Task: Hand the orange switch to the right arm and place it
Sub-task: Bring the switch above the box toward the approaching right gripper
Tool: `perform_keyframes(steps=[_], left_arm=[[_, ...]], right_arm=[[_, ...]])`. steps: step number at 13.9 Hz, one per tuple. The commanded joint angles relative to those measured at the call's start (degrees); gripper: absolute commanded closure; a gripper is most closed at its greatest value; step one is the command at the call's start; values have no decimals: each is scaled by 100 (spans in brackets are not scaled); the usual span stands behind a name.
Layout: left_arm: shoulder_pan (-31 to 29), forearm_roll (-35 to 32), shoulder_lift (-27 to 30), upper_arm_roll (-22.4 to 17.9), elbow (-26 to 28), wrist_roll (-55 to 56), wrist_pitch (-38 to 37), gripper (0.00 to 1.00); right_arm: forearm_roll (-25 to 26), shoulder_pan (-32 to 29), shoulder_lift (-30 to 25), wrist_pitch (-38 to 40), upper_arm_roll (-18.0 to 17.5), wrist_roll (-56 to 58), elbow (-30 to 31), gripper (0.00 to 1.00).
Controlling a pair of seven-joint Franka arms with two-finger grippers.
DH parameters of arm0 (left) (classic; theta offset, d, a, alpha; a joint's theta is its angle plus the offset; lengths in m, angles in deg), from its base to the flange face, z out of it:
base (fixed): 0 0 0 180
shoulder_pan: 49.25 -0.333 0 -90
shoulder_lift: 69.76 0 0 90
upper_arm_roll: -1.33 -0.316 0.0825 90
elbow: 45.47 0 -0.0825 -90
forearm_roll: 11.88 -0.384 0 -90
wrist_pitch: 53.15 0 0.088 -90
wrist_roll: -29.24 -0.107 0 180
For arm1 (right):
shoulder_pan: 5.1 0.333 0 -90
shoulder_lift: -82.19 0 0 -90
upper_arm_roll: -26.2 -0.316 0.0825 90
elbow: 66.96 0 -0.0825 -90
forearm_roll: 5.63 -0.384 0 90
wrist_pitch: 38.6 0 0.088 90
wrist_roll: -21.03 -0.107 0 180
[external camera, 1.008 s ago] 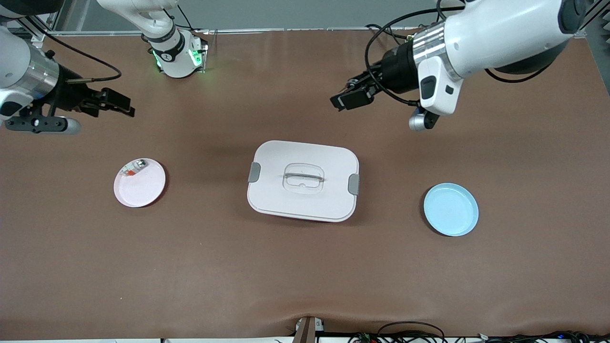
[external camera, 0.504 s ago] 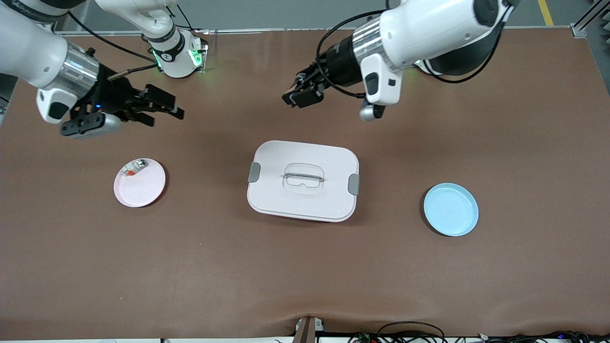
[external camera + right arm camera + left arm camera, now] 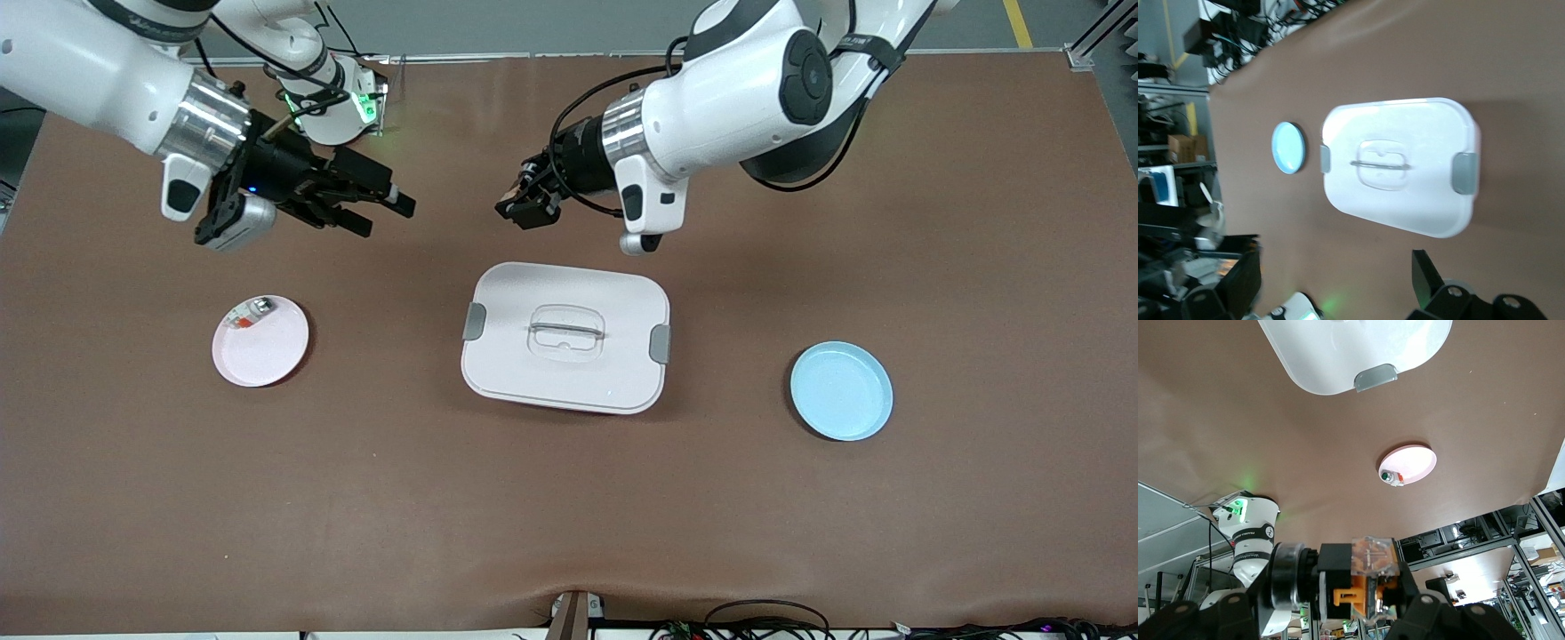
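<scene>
Left gripper (image 3: 526, 209) is clamped on the orange switch (image 3: 1353, 595); in the left wrist view we see the orange face and black body pinched between its fingers (image 3: 1373, 561), with a clear part against it. We find this gripper in the air over bare table, between the robot bases and the white lidded box (image 3: 565, 337).

Right gripper (image 3: 384, 207) hangs over the table toward the right arm's end, its two black fingers (image 3: 1426, 275) spread wide with nothing between them. The two grippers point toward each other, with a gap of bare table under them.

We note the box sits mid-table, lid on, grey latches at both short ends. A pink plate (image 3: 260, 340) lies toward the right arm's end and carries a small silvery-clear part (image 3: 250, 312) with a red-orange bit at its rim. A light blue plate (image 3: 841, 391) lies toward the left arm's end, nearer the front camera than the pink one.
</scene>
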Motion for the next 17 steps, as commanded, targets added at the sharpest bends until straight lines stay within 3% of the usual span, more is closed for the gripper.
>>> perform_keyframes(steps=[1,4,7,11,17], left_arm=[[176,-140,-123,10,-83,134,232,64],[212,-184,-176,10,-83,134,320,64],[203,-202,-176,10,-83,134,320,64],[203,-202,-176,10,-83,143,320,64],[194,-202,-176,10,-74,143,320,64]], right_arm=[[-421,448,-668,-896,47,-117,966,0],[-545,1080,-1135,-1802,47,-862,1636,0],[-545,1478,-1180,-2340,-5,-1242,1787,0],[-545,1487,-1119,-2955,-242,-1252,1822,0],[-484,1487,-943,-3255,-269,-1173,1814,0]])
